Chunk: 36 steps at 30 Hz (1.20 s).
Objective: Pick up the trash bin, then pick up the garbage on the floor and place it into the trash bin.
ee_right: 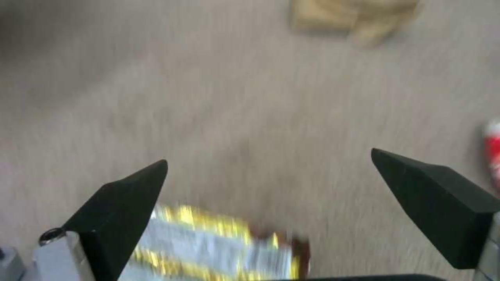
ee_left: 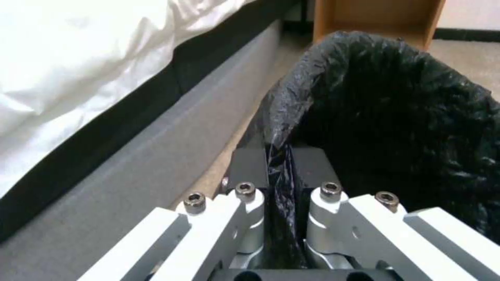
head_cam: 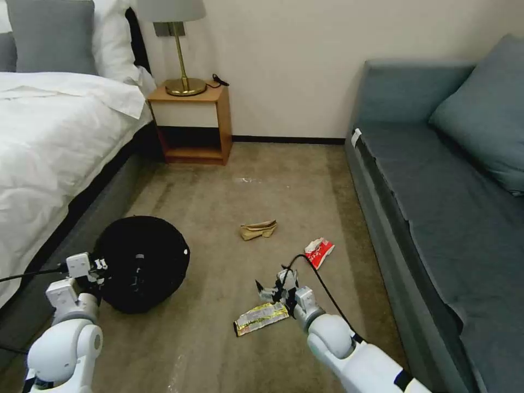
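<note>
Black plastic liner covers the trash bin (head_cam: 143, 262), which sits at the near left beside the bed (head_cam: 49, 131) — its wrinkled rim is pinched between the closed fingers of the left claw (ee_left: 280, 164) on the bin's near-left edge. Carpeted floor (head_cam: 229, 185) carries the litter to the right of the bin. Nearest lies the yellow-black wrapper (head_cam: 261, 318), flat on the floor. The right claw (ee_right: 268, 171) hangs just above that wrapper's far end, fingers spread wide and holding nothing. Farther off, toward the middle of the floor, lies the tan paper bag (head_cam: 258, 230); the red-white packet (head_cam: 319, 252) lies to its right, near the grey sofa (head_cam: 436, 191).
</note>
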### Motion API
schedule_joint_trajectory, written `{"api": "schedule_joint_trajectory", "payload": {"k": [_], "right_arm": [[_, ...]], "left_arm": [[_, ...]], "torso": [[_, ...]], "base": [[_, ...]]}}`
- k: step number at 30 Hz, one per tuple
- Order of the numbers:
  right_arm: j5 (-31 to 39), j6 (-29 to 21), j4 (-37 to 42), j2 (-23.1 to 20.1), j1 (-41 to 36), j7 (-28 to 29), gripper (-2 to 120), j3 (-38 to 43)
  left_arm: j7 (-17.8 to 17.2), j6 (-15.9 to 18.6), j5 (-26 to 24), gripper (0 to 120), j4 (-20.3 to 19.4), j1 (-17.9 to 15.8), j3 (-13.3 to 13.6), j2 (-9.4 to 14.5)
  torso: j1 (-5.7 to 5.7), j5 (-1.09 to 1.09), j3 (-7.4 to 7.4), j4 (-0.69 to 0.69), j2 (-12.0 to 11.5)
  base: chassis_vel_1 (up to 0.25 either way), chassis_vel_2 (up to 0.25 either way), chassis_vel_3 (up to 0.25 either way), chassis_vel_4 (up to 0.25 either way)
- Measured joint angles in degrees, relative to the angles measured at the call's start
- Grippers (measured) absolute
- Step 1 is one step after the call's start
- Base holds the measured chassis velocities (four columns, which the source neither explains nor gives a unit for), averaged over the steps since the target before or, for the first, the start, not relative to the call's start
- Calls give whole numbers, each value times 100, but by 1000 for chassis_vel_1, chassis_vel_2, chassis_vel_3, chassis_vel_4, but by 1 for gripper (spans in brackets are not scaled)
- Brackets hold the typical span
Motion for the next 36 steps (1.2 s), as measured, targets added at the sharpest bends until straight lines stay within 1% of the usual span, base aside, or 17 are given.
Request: {"api": "schedule_joint_trajectory", "payload": {"k": [2,3,4,6,12,16,19,20,22,24,27,29,30,31,32,35,36], "right_arm": [[-81,-239,-359,119,124,-441,100,99],[-81,-239,-359,119,124,-441,100,99],[-154,-291,-591,220,198,-672,100,176],[-275,-303,-886,379,284,-818,100,261],[-516,-264,-1372,666,410,-787,100,375],[-544,-404,-1499,735,454,-701,100,478],[-480,-597,-1447,670,409,-677,90,524],[-480,-597,-1447,670,409,-677,90,524],[-483,-623,-1413,625,352,-684,79,530],[-487,-624,-1410,619,332,-687,76,535],[-590,-624,-1446,668,264,-688,60,576],[-617,-623,-1464,686,252,-690,57,589],[-641,-620,-1480,705,239,-692,54,600],[-668,-615,-1493,727,222,-695,47,620],[-668,-615,-1493,727,222,-695,47,620],[-734,-605,-1501,761,184,-714,36,675],[-734,-605,-1501,761,184,-714,36,675]], "left_arm": [[-1,13,6,6,0,24,3,3],[-1,13,6,6,0,24,3,3],[-1,18,10,6,0,25,10,2],[-1,21,16,6,3,16,25,-7],[0,30,21,6,30,-15,60,-26],[0,30,20,6,62,-47,76,-19],[0,30,17,6,111,-99,95,0],[0,30,17,6,111,-99,95,0],[0,30,15,6,132,-117,113,2],[0,30,15,6,136,-118,120,2],[-1,30,13,6,137,-114,131,4],[-2,30,12,6,137,-110,130,12],[-3,30,8,6,137,-105,128,19],[-4,30,2,6,137,-99,125,32],[-4,30,2,6,137,-99,125,32],[-5,30,-27,6,134,-97,113,52],[-5,30,-27,6,134,-97,113,52]], "torso": [[0,0,1,0,0],[0,0,1,0,0],[0,0,0,0,0],[0,0,0,-1,0],[0,0,1,0,0],[0,-1,1,0,0],[0,-1,0,0,0],[0,-1,0,0,0],[0,-1,1,-1,0],[0,-1,0,-1,0],[0,-1,0,-1,0],[0,-1,0,-1,0],[0,0,0,-1,0],[0,0,1,0,0],[0,0,1,0,0],[0,0,1,-1,0],[0,0,1,-1,0]], "base": [[0,0,0,0],[0,0,0,0],[0,0,0,0],[0,0,0,0],[0,0,0,0],[0,0,0,0],[0,0,0,0],[0,0,0,0],[0,0,0,0],[0,0,0,0],[0,0,0,0],[0,0,0,0],[0,0,0,0],[0,0,0,0],[0,0,0,0],[0,0,0,0],[0,0,0,0]]}}
